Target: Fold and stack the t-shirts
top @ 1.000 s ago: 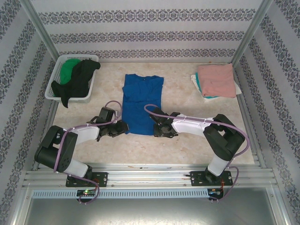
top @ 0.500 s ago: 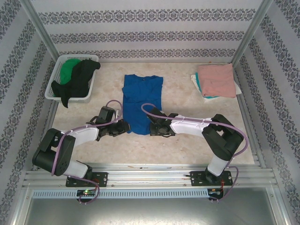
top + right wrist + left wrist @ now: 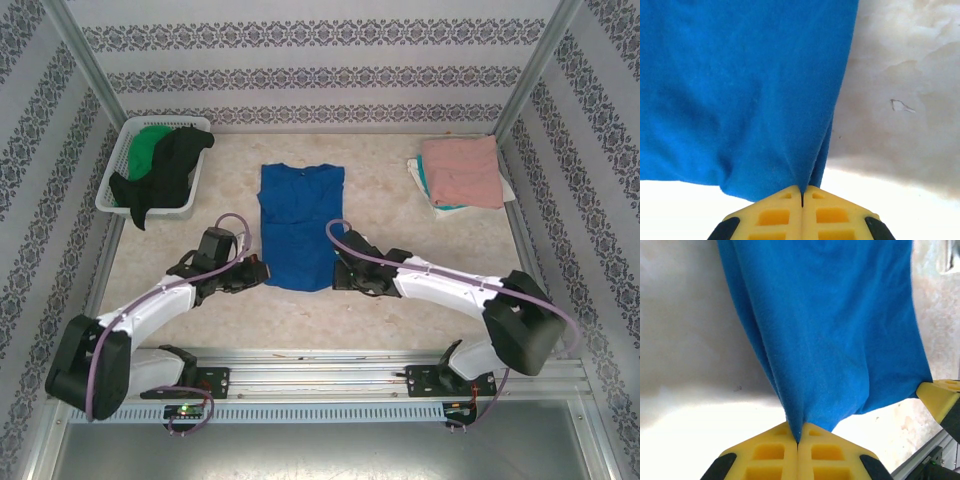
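**Hem corners gripped: blue t-shirt (image 3: 298, 232) lies straight ahead**

Since the earlier frame, both arms have lifted, and both hands have closed.

1. Left hand (image 3: 798, 440): the yellow fingers meet, with a bunch of blue cloth pinched between them at the near left corner of the hem.
2. Right hand (image 3: 802, 192): the fingers meet in the same way, pinching the near right corner.
3. From the top view, the left hand (image 3: 252, 272) and right hand (image 3: 342, 276) sit at either side of the hem, equally near it.
4. The t-shirt lies on the bench (image 3: 420, 315), mid-way across it, with its near hem lifted. Its long axis runs directly away from the hands, collar at the far end.
5. Judgement: the fold would carry the hem away from the arms toward the collar, both hands travelling together.
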Motion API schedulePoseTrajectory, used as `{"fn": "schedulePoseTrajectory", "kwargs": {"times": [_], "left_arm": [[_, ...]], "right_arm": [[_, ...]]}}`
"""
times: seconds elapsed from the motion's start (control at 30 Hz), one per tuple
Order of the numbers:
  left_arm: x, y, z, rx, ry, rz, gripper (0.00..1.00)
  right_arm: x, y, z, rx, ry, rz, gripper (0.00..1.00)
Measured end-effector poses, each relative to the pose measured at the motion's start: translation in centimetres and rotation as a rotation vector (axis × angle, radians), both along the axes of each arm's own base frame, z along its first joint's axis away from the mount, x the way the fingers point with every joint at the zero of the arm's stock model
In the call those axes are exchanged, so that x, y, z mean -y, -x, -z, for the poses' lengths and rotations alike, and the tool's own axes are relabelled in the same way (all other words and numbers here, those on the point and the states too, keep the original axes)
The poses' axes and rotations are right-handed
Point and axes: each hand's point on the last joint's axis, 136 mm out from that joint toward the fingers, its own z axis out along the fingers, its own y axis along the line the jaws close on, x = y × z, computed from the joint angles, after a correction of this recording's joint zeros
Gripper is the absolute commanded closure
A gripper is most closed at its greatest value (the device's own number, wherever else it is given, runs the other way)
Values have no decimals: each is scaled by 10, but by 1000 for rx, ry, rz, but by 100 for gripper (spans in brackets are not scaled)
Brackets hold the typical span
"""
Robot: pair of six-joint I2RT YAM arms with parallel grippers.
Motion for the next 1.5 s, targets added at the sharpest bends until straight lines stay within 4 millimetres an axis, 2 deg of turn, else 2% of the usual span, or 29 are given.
{"fn": "schedulePoseTrajectory", "kwargs": {"times": [0.13, 0.2, 0.33, 0.5, 0.6, 0.8, 0.9, 1.0, 1.17, 1.3, 1.5], "left_arm": [[-5, 7, -21, 53, 6, -10, 98], [-7, 11, -26, 60, 5, -12, 98], [-9, 16, -24, 42, -2, -13, 97], [-9, 21, -19, 18, -7, -9, 98], [-10, 25, -24, 13, -12, -4, 98], [-6, 8, -76, 124, -5, 2, 98], [-5, -6, -92, 166, -21, 1, 97], [-3, -25, -95, 165, -44, 3, 98], [-8, -72, -89, 138, -62, -28, 98], [-17, -111, -82, 124, -62, -61, 97], [-29, -161, -57, 71, -47, -87, 94]], "right_arm": [[10, 9, -14, 22, -22, 1, 100], [12, 11, -24, 39, -38, 2, 100], [14, 12, -35, 62, -59, -1, 100], [17, 15, -34, 49, -43, -5, 100], [16, 15, -41, 49, -39, -12, 100], [3, 0, -94, 141, -90, -38, 100], [-1, -15, -119, 202, -111, -34, 100], [-4, -42, -136, 240, -114, -13, 100], [-8, -103, -151, 272, -96, 18, 100], [-12, -144, -141, 242, -100, 25, 100], [-15, -191, -109, 170, -100, 29, 100]]}}
